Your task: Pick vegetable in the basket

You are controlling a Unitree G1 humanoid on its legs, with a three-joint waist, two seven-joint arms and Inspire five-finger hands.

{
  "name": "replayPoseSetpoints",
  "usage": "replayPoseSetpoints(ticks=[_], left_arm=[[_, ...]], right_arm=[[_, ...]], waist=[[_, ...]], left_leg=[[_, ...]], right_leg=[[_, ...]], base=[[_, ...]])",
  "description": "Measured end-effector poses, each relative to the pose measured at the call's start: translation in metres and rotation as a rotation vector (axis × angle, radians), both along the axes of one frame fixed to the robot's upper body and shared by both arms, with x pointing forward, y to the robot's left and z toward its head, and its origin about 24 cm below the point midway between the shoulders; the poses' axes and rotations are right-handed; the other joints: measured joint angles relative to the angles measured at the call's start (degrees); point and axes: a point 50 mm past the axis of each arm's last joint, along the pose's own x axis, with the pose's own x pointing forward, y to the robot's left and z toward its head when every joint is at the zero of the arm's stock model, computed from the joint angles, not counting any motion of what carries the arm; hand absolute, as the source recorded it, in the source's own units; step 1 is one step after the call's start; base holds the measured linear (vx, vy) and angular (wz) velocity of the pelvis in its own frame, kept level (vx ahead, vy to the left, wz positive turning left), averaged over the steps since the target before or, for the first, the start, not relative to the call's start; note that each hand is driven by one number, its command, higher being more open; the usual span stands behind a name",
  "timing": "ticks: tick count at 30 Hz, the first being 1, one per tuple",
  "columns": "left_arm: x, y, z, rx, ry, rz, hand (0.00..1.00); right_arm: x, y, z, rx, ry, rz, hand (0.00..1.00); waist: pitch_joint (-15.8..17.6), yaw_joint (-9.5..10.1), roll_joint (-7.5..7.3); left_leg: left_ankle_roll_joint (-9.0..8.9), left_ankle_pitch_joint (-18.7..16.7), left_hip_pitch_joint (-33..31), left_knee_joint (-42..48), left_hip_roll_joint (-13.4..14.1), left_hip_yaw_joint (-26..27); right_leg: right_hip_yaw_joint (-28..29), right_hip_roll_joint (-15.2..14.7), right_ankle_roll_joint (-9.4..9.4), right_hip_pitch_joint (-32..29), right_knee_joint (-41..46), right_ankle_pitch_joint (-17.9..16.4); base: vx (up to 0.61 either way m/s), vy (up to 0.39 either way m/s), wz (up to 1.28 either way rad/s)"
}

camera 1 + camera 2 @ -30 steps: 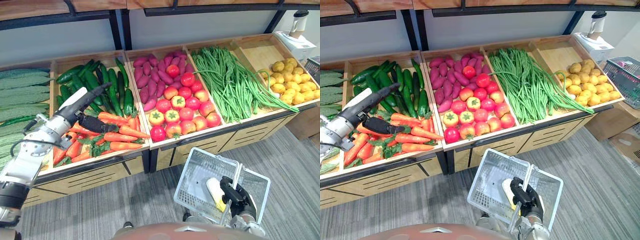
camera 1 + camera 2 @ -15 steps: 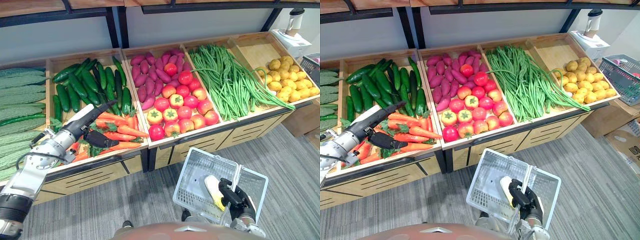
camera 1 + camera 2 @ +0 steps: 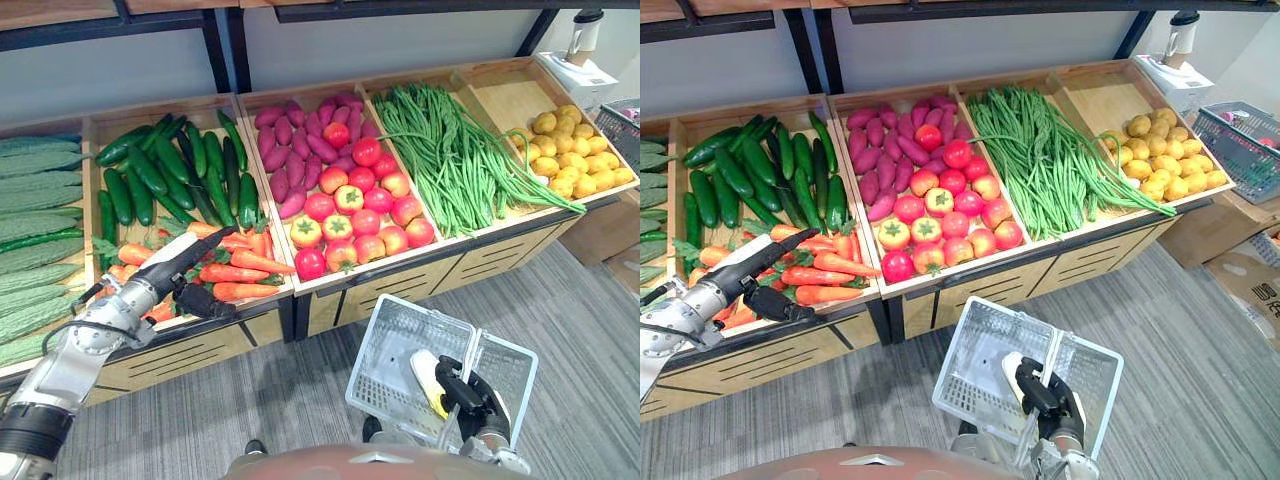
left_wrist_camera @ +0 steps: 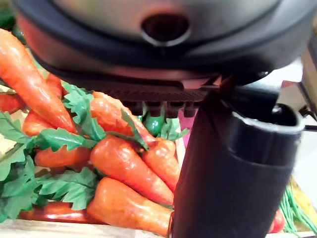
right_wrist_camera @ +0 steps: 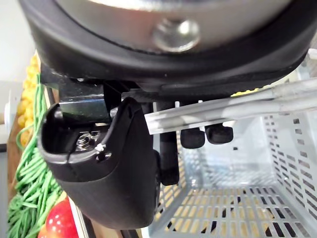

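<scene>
Left robot hand (image 3: 172, 272) outstretched over carrots (image 3: 240, 272), right robot hand (image 3: 470, 395) clasping basket (image 3: 383, 345) handle

At lower centre, the right hand (image 3: 1046, 396) grips the handle of a white basket (image 3: 978, 368); at left, the left hand (image 3: 748, 279) sits straight-fingered over carrots (image 3: 830, 268).

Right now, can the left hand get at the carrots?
Probably yes: the left hand, fingers straight, is right over the carrots, and nothing lies between them.
</scene>
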Motion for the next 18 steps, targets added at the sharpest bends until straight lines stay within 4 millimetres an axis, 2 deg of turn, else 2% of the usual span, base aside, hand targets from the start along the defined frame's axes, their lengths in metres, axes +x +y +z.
replayPoseSetpoints(ticks=[8, 18], left_arm=[[0.001, -0.005, -0.008, 0.190, -0.082, 0.014, 1.00], [0.002, -0.008, -0.015, 0.246, -0.170, 0.060, 1.00]], right_arm=[[0.002, 0.000, 0.000, 0.000, -0.005, 0.000, 0.00], [0.007, 0.000, 0.002, -0.004, -0.017, -0.001, 0.00]], waist=[[0.40, 0.00, 0.05], [2.72, -0.18, 0.41]], left_leg=[[-0.05, -0.04, -0.98, -0.11, -0.06, 1.35], [-0.15, -0.25, -0.94, 0.04, 0.01, 1.43]], right_leg=[[1.31, 0.15, -0.05, -1.51, -0.79, 0.80], [1.44, 0.18, -0.09, -1.54, -0.72, 0.84]], base=[[0.00, 0.000, -0.08], [0.00, 0.000, 0.00]])
